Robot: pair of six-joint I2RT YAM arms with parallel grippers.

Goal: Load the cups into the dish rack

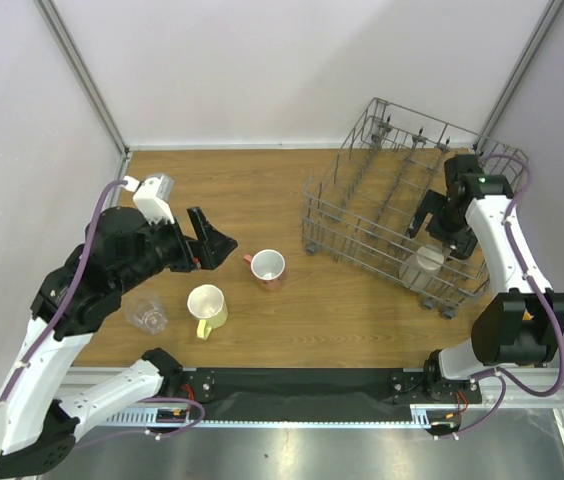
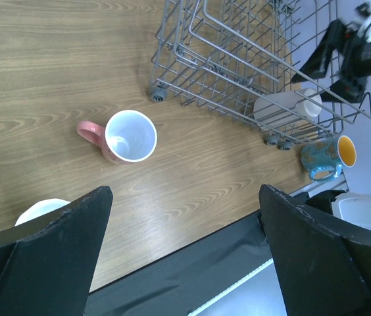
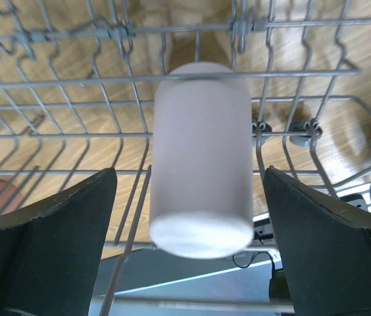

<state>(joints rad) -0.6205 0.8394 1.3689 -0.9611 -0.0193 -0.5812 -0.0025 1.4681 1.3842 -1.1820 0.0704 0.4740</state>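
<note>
A salmon-pink mug (image 1: 267,268) with a white inside stands upright mid-table and also shows in the left wrist view (image 2: 130,137). A pale yellow mug (image 1: 206,307) and a small clear glass (image 1: 147,315) stand near the front left. The grey wire dish rack (image 1: 362,205) stands at the right. A beige handleless cup (image 1: 428,266) sits in its near corner. My right gripper (image 3: 189,174) is open, one finger on each side of the beige cup (image 3: 200,158), with gaps to it. My left gripper (image 1: 217,240) is open and empty above the table, left of the pink mug.
A teal mug with an orange inside (image 2: 327,158) stands past the rack's near-right corner, by the table edge. The rack (image 2: 238,52) has small wheels and upright tines. White walls close off the back and both sides.
</note>
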